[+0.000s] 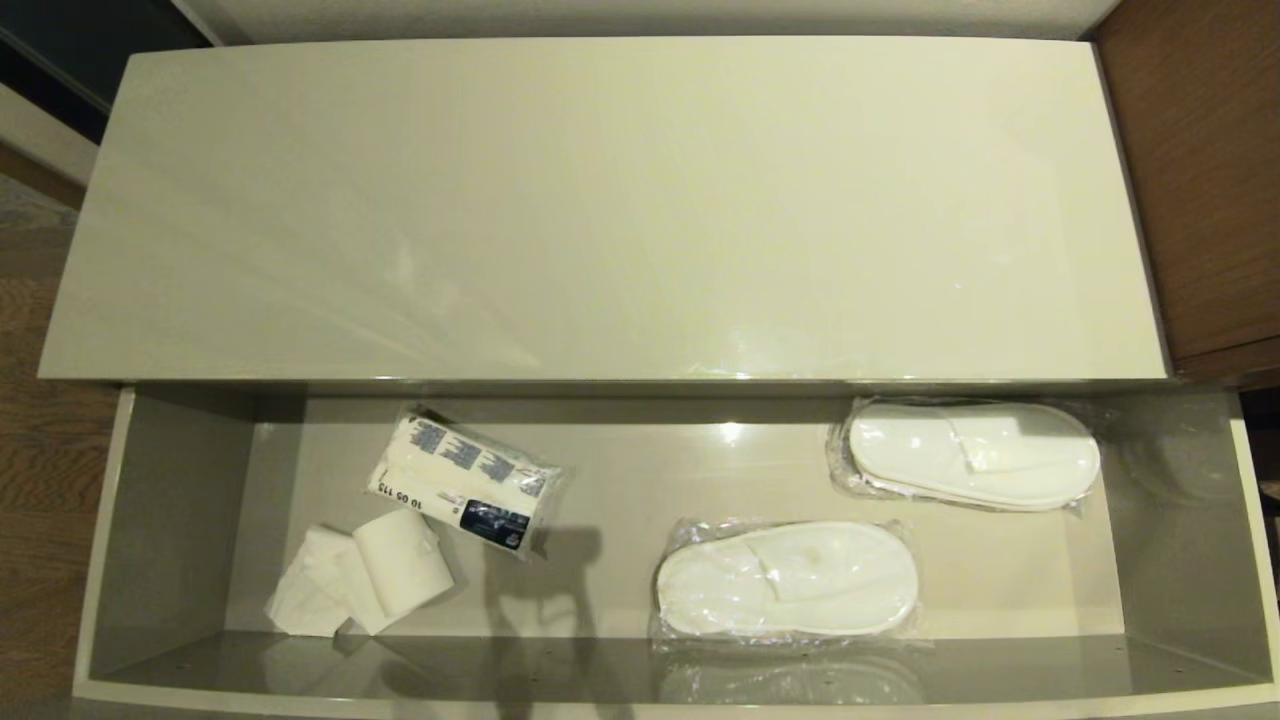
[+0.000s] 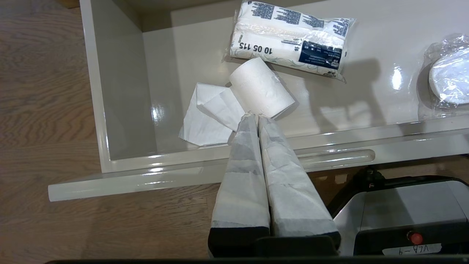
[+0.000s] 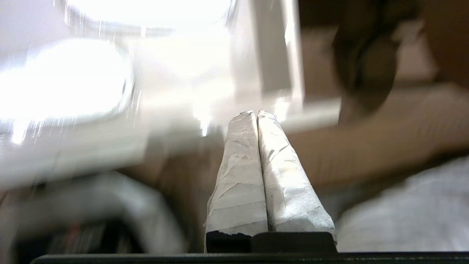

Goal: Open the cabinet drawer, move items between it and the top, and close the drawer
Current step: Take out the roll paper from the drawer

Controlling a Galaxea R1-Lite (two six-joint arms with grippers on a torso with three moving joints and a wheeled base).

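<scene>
The cabinet drawer (image 1: 170,520) stands pulled out below the bare cream top (image 1: 600,210). Inside it lie two wrapped white slipper pairs, one at the middle (image 1: 787,582) and one at the right rear (image 1: 972,455), a white paper roll (image 1: 398,566) with a loose tail at the left, and a printed tissue pack (image 1: 465,482). Neither arm shows in the head view. My left gripper (image 2: 254,116) is shut and empty, held outside the drawer's front rim above the floor, pointing toward the paper roll (image 2: 261,89). My right gripper (image 3: 255,113) is shut and empty; its surroundings are smeared.
Brown wooden furniture (image 1: 1200,170) stands right of the cabinet. Wood floor (image 1: 40,440) lies to the left. The drawer's front edge has an oblong slot (image 2: 337,158). The robot's base (image 2: 403,216) sits just before the drawer.
</scene>
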